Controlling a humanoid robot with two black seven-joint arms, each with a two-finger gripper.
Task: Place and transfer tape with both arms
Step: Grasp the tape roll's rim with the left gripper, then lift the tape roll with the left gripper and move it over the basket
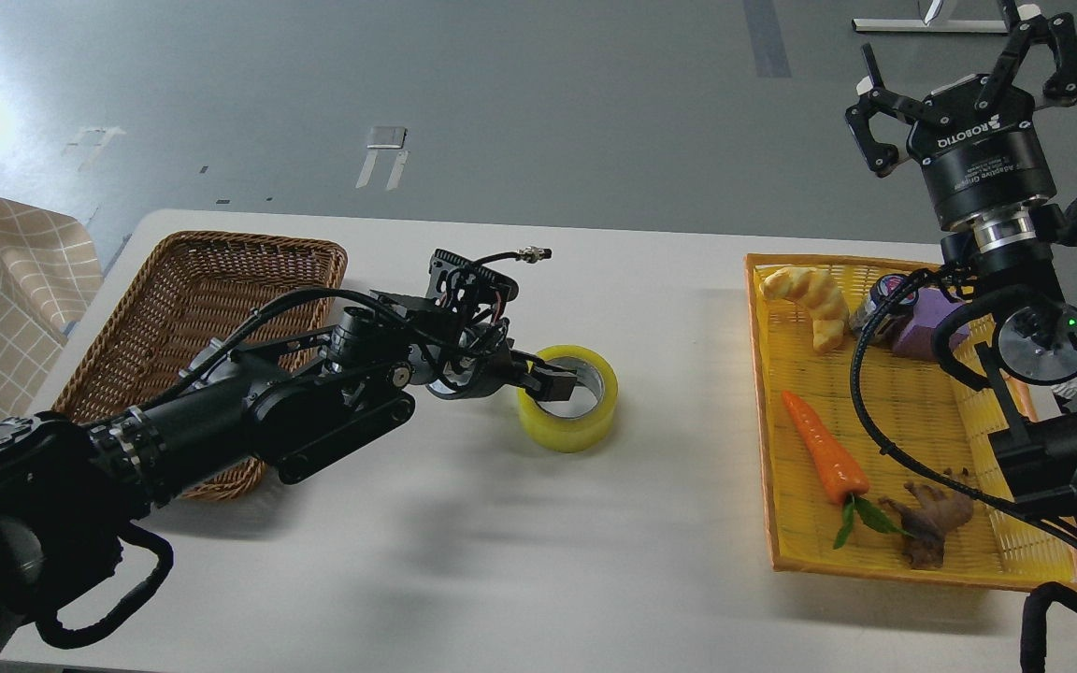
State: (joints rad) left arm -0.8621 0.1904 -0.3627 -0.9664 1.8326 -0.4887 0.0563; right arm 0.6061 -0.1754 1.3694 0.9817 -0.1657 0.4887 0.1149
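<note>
The tape, a yellowish roll with a pale core, lies flat on the white table near the middle. My left gripper reaches in from the left and sits at the roll's left rim. One dark fingertip reaches over the core hole. The fingers are dark and overlap, so their grip on the wall cannot be told. My right gripper is raised high at the upper right, above the yellow tray, with its fingers spread and empty.
A brown wicker basket stands at the left, partly behind my left arm. A yellow tray at the right holds a croissant, a dark-lidded jar, a purple block, a carrot and a brown root.
</note>
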